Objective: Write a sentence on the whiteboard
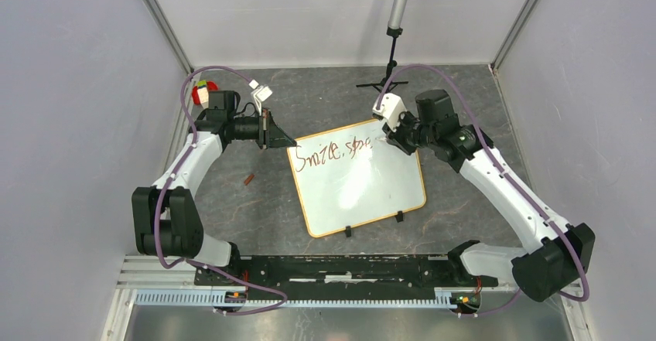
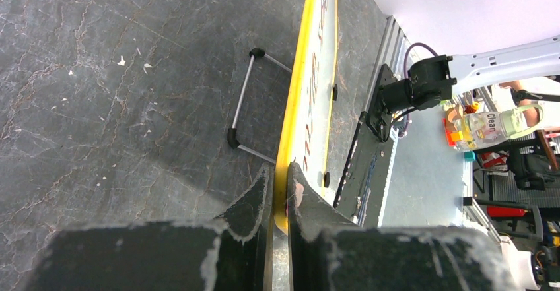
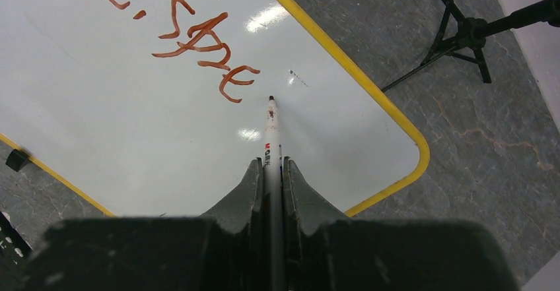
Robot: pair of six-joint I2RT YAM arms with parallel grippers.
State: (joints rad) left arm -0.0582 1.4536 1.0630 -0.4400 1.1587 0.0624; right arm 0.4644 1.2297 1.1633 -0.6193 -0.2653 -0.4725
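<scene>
The whiteboard, white with an orange-yellow frame, lies tilted on the grey table with two black clips on its near edge. The sentence in dark red reads roughly "Smile, spre" along its far edge. My left gripper is shut on the board's far left corner; in the left wrist view the fingers pinch the yellow frame edge-on. My right gripper is shut on a white marker. Its tip sits just right of the last red letters on the whiteboard.
A black tripod stand rises behind the board, also seen in the right wrist view as the tripod. A small brown piece lies left of the board. A coloured cube sits by the left arm. The wire prop lies under the board.
</scene>
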